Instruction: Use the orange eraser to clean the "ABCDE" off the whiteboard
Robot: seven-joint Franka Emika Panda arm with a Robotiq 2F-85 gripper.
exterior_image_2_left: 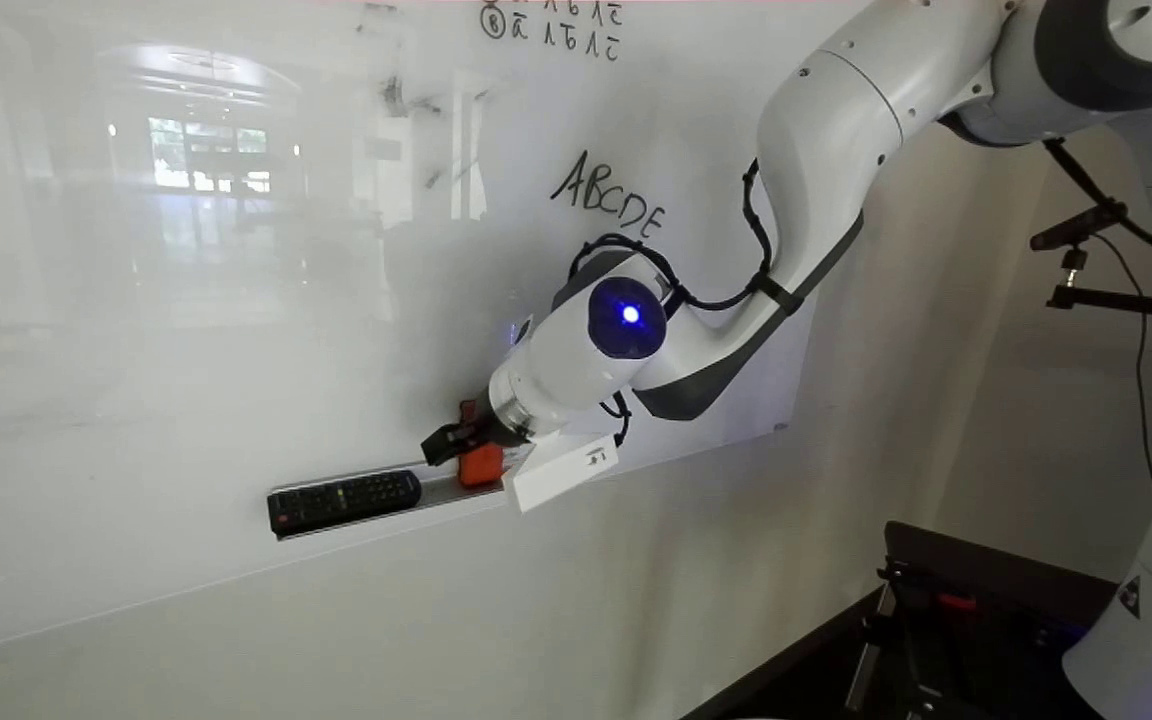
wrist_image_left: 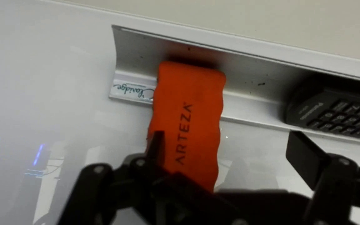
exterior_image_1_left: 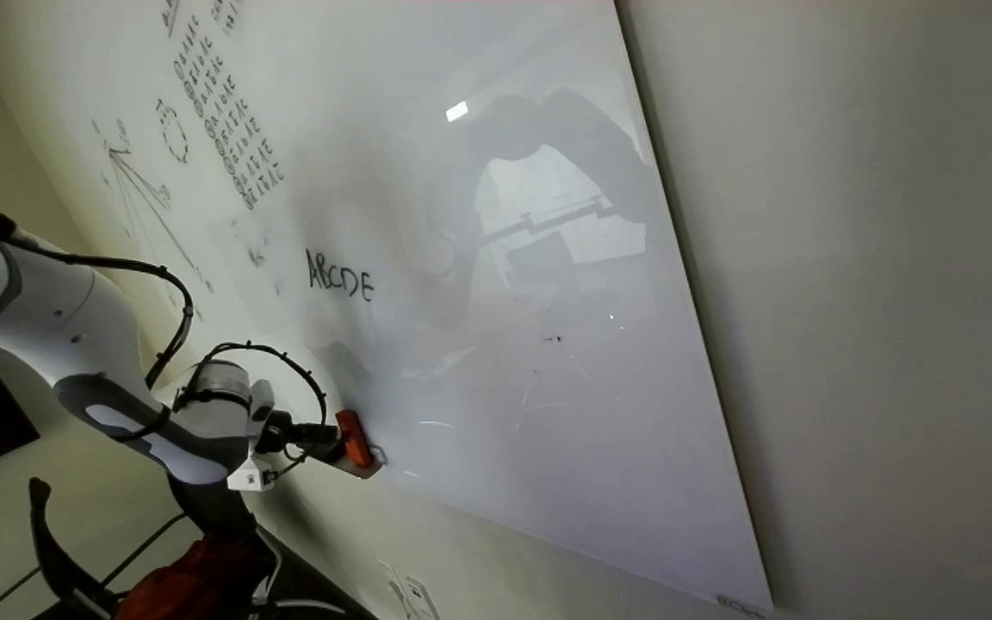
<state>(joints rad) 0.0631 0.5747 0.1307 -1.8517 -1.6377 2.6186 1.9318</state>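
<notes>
The orange eraser (wrist_image_left: pixel 189 118) stands upright in the tray, against the whiteboard (wrist_image_left: pixel 58 81). It shows partly behind my gripper in both exterior views (exterior_image_1_left: pixel 354 437) (exterior_image_2_left: pixel 481 466). My gripper (wrist_image_left: pixel 225 147) is open. In the wrist view its left finger overlaps the eraser's left edge, and its right finger is well to the right, over bare board. The eraser lies off-centre between the fingers; I cannot tell if they touch it. The "ABCDE" (exterior_image_1_left: pixel 339 277) is dark handwriting on the board above the gripper, and it also shows in an exterior view (exterior_image_2_left: pixel 608 195).
A metal tray (wrist_image_left: pixel 248 81) runs along the board's lower edge. A black remote control (wrist_image_left: pixel 336 112) lies in it beside the eraser, also visible in an exterior view (exterior_image_2_left: pixel 346 500). Other writing (exterior_image_1_left: pixel 229 129) and sketches are higher on the board. The wall lies below the board.
</notes>
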